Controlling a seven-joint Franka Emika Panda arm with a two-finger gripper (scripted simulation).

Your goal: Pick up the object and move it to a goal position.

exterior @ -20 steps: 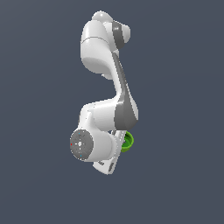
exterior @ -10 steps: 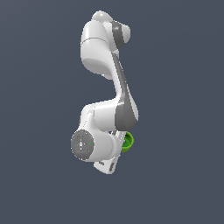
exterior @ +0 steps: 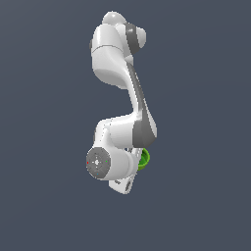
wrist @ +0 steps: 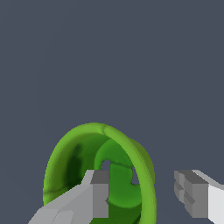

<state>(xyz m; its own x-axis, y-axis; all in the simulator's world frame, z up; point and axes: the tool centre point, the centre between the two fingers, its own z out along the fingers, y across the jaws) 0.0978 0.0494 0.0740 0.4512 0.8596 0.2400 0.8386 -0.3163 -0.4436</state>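
Arm has shifted slightly: pincer (wrist: 142,194) still straddles green cup's (wrist: 83,148) rim.

plain dark slate-grey backdrop (exterior: 44,73) all round, flat even light, same grey bg in wrist view, uniform tone throughout

exterior view distant, wrist view close, both showing green cup (exterior: 143,160) (wrist: 100,175)

Even, flat simulator light; sharp, slightly pixelated renders.
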